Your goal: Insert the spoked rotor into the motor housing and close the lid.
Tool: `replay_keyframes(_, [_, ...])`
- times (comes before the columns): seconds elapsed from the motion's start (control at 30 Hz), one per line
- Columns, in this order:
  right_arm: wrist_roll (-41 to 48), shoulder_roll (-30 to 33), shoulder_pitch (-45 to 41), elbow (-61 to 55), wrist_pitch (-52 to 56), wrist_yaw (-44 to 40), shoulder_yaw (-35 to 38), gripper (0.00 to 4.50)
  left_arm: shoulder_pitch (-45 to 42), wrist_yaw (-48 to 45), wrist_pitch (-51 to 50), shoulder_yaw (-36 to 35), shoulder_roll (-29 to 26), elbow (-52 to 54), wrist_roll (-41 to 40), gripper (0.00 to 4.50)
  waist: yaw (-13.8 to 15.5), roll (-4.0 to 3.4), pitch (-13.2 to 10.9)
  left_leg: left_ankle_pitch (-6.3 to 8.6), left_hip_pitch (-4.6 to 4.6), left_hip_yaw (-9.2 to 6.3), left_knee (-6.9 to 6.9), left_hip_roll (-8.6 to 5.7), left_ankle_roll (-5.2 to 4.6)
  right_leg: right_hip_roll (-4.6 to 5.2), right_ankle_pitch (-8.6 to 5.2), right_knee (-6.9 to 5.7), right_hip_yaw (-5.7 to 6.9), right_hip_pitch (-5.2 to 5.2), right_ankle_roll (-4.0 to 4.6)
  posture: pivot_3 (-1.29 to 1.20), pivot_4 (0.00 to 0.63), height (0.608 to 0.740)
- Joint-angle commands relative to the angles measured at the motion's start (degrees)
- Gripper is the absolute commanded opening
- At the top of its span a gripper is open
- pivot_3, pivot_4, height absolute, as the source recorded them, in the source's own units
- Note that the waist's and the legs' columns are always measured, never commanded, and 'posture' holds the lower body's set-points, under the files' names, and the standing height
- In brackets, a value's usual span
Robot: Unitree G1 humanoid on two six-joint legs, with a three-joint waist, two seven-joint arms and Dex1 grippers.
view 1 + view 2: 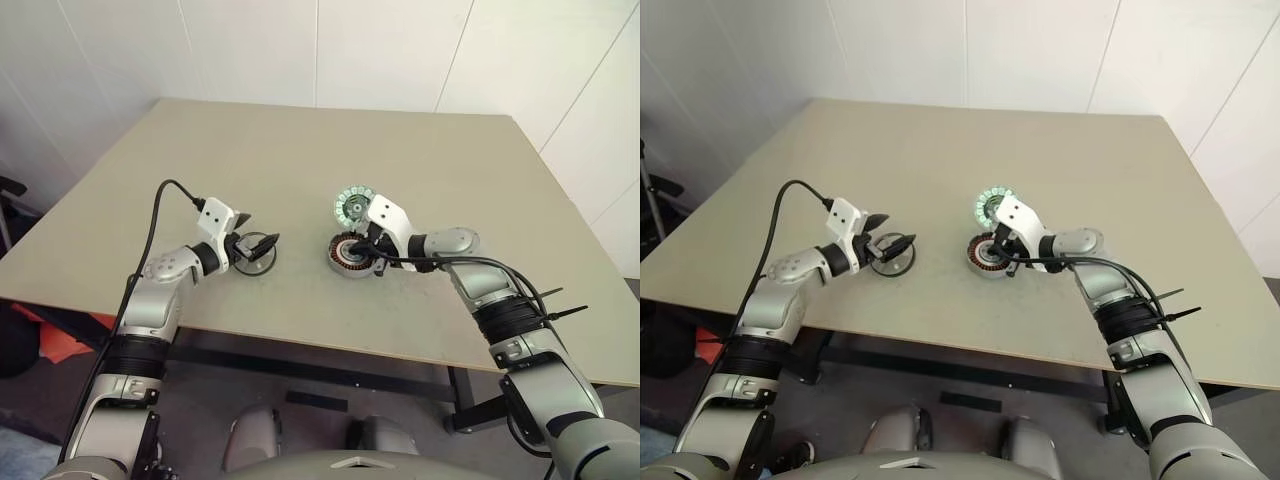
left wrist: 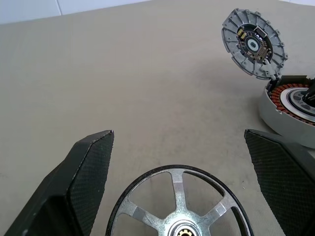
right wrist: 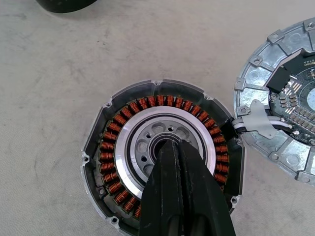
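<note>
The spoked rotor (image 2: 179, 209), a silver wheel with a dark rim, lies flat on the table between the fingers of my left gripper (image 1: 259, 246). That gripper is open, its pads (image 2: 83, 182) standing clear of the rim on both sides. To the right sits the motor housing (image 3: 110, 147) with copper windings around a silver centre. Its lid (image 1: 351, 207) stands tilted up at the housing's far edge, joined to it by white wires, the pale green-white ring facing me. My right gripper (image 3: 178, 147) is shut, its tips down in the housing's central hole.
The beige table (image 1: 300, 150) stretches wide and bare behind the parts. Its front edge runs close below both arms. A black cable loops from the left wrist, and another trails along the right forearm.
</note>
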State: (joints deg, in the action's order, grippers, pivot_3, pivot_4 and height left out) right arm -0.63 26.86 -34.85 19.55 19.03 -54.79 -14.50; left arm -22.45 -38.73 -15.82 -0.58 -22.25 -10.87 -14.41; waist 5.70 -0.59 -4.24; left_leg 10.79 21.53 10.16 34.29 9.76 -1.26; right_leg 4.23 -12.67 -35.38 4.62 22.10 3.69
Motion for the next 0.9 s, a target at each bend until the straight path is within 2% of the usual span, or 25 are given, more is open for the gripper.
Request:
replay_keyframes(0.03, [0.8, 0.2, -0.6, -1.4, -0.5, 0.1, 1.1, 0.03, -1.0, -0.2, 1.1, -0.8, -0.5, 1.0, -0.1, 4.50, 0.0, 0.00, 0.0, 0.00, 0.00, 0.00, 0.00, 0.00, 0.00, 0.00, 0.00, -0.01, 0.00, 0.00, 0.00, 0.00, 0.000, 0.740])
replay_keyframes(0.2, [3.4, 0.3, -2.0, -4.7, 0.7, 0.0, 3.5, 0.03, -0.8, 0.0, 0.9, -1.1, -0.1, 1.0, -0.6, 4.50, 0.0, 0.00, 0.0, 0.00, 0.01, 0.00, 0.01, 0.00, 0.00, 0.00, 0.00, -0.02, 0.00, 0.02, 0.00, 0.00, 0.000, 0.740])
replay_keyframes(0.4, [4.3, 1.3, -3.8, -7.4, 1.3, 0.9, 5.6, 0.03, 0.2, 1.1, -6.6, -5.4, 1.2, 2.5, -6.8, 4.50, 0.0, 0.00, 0.0, -0.01, 0.01, 0.00, 0.01, 0.00, 0.01, 0.00, 0.00, -0.05, -0.01, 0.03, 0.01, 0.00, 0.000, 0.740])
replay_keyframes(0.5, [4.1, 1.4, -3.5, -8.2, 1.6, 1.1, 5.7, 0.00, 1.1, 1.8, -8.4, -7.7, 0.8, 1.9, -8.4, 3.90, -0.1, 0.00, 0.0, -0.01, -0.01, 0.00, 0.01, 0.01, 0.02, 0.00, -0.01, -0.07, -0.01, 0.03, 0.01, 0.00, 0.000, 0.740])
replay_keyframes(0.7, [3.8, 1.6, -2.5, -8.8, 1.8, 1.3, 5.4, 0.00, 2.5, 3.0, -16.4, -12.2, 0.5, 4.3, -14.3, 2.03, 0.0, 0.00, 0.0, -0.01, -0.01, 0.01, 0.01, 0.00, 0.02, 0.00, -0.01, -0.07, -0.01, 0.03, 0.01, 0.00, 0.000, 0.740])
replay_keyframes(0.9, [3.5, 1.7, -2.4, -8.5, 1.6, 1.6, 5.3, 0.00, 3.5, 6.6, -24.1, -15.5, 1.3, 6.5, -19.1, 2.03, 0.0, 0.00, 0.0, -0.01, -0.02, 0.00, 0.02, 0.00, 0.02, 0.00, -0.01, -0.07, -0.01, 0.02, 0.01, 0.00, 0.000, 0.740])
